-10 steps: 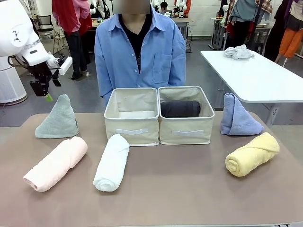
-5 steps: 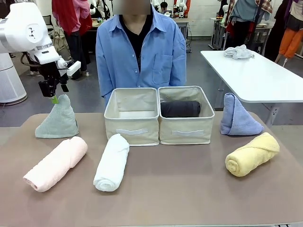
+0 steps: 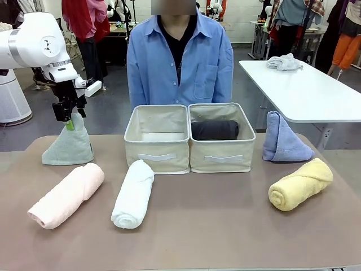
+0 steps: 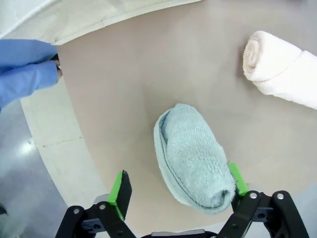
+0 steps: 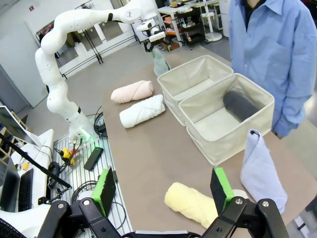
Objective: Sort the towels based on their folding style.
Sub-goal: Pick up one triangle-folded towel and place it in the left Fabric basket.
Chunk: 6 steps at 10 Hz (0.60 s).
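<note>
The left claw (image 4: 178, 184) stands open astride the green cone (image 4: 188, 148) at its tip (one pad (image 4: 237, 178) touching, one apart); better to centre it there, then close firmly and lift straight.

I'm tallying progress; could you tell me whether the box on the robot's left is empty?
Empty: seen from above, the left box shows a bare floor; the dark towel lies in the other box.
</note>
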Each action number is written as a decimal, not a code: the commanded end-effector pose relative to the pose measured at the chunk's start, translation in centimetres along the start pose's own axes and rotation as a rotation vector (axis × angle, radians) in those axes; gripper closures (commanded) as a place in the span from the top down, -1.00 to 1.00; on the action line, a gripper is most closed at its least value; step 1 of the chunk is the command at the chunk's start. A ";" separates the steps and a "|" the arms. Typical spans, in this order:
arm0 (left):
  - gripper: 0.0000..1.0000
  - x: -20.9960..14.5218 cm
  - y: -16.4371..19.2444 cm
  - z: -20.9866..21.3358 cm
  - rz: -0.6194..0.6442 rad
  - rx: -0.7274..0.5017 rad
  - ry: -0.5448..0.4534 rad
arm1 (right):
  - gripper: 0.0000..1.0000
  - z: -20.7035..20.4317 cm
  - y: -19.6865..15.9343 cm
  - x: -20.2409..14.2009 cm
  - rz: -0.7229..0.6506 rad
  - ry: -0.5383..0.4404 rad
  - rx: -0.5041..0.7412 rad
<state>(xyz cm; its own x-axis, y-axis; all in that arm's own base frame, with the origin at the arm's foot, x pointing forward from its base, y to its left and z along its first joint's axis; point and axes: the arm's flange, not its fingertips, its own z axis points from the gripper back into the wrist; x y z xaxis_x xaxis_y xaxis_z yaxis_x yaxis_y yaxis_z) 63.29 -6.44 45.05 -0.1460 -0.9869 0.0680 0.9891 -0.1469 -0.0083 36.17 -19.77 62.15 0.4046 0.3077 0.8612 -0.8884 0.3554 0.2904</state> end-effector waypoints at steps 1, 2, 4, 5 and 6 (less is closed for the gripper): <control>-0.18 0.2 0.3 0.6 -0.009 0.015 0.003 | 1.00 0.1 0.0 -0.1 -0.003 0.006 0.007; -0.69 0.2 0.2 0.7 -0.006 0.013 0.007 | 1.00 0.1 0.0 -0.1 -0.003 0.006 0.007; -1.00 0.2 0.3 0.5 0.007 0.006 0.023 | 1.00 0.1 0.0 -0.1 -0.003 0.006 0.007; -1.00 0.2 0.4 0.4 0.006 0.001 0.030 | 1.00 0.1 0.0 -0.1 -0.003 0.006 0.007; -0.89 0.2 0.4 0.3 0.006 -0.002 0.033 | 1.00 0.1 0.0 -0.1 -0.003 0.006 0.007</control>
<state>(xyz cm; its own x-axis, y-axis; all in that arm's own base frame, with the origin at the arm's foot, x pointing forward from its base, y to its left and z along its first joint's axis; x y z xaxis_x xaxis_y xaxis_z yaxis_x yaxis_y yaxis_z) 63.32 -6.61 45.37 -0.1525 -0.9865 0.0589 0.9882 -0.1530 -0.0031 36.17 -19.77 62.15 0.4046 0.3077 0.8612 -0.8885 0.3554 0.2904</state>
